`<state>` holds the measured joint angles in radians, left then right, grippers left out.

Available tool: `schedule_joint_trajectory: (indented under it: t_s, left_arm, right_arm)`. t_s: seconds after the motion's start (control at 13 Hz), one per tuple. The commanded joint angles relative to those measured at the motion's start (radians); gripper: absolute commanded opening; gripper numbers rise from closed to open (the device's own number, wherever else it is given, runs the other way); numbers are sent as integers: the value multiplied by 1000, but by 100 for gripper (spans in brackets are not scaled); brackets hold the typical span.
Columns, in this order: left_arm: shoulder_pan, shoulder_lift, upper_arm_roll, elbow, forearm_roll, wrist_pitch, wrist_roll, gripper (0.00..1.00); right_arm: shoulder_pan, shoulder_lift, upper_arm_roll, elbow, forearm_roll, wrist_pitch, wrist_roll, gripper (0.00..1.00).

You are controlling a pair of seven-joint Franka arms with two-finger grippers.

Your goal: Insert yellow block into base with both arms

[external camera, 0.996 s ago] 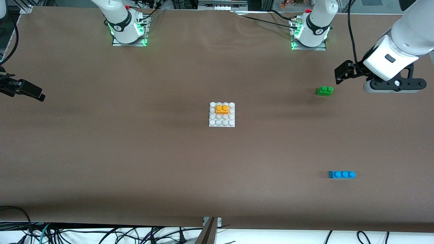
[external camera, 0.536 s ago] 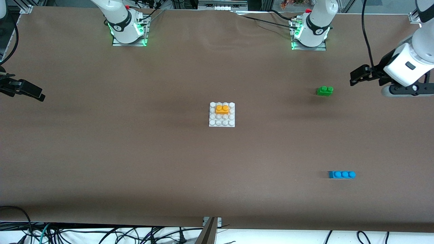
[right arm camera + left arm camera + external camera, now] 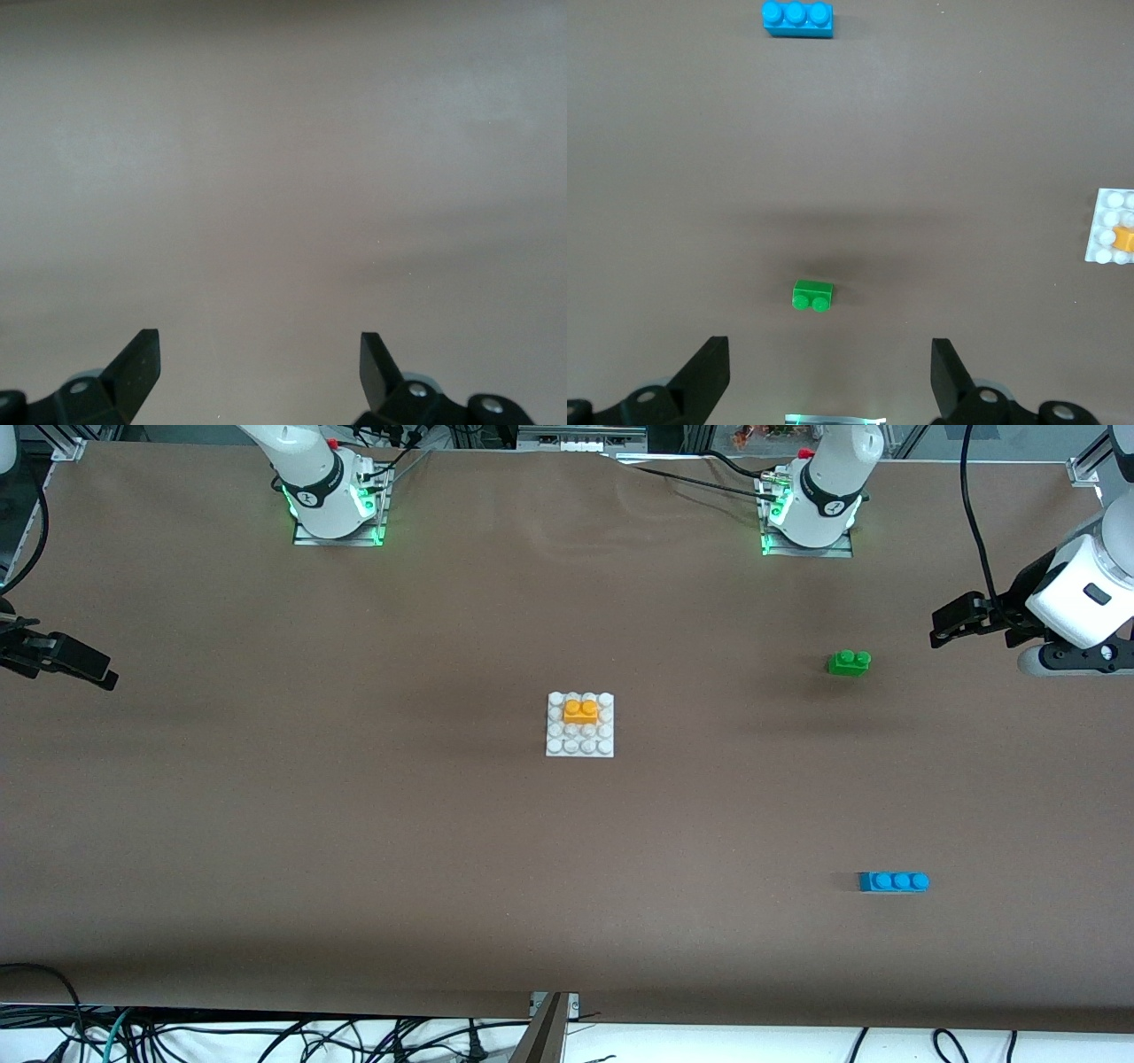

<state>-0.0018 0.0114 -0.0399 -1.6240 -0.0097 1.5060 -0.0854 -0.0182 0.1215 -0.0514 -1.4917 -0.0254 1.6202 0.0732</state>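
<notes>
Yellow block (image 3: 580,710) sits pressed onto the base (image 3: 579,749), covering 2 studs in the second row from the edge nearest the robots, its own 2 studs facing up. The white base lies flat near the middle of the brown tabletop (image 3: 354,824); in the left wrist view only a sliver of the block (image 3: 1125,237) and part of the base (image 3: 1104,239) show at the picture's edge.

The left tool (image 3: 946,622) hangs over the tabletop at the left arm's end, high above and a little to the side of the green brick (image 3: 849,662), not touching it. Its fingers (image 3: 709,372) are spread wide with nothing between them, and the green brick (image 3: 812,295) lies on the tabletop between and ahead of them. The blue brick (image 3: 893,881), with 3 studs, lies well apart from the green one, nearer to the front camera; it also shows in the left wrist view (image 3: 797,19).

The right tool (image 3: 84,666) hangs at the right arm's end of the tabletop, well apart from every brick. Its fingers (image 3: 137,363) are also spread wide and hold nothing, with only bare tabletop (image 3: 283,177) under them.
</notes>
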Motion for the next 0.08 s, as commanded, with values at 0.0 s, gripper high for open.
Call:
schedule_joint_trajectory:
  t_s: [0.0]
  left_arm:
    - [-3, -27, 3, -27, -12, 14, 19, 100]
  right_arm:
    - [-9, -5, 5, 2, 10, -8, -15, 100]
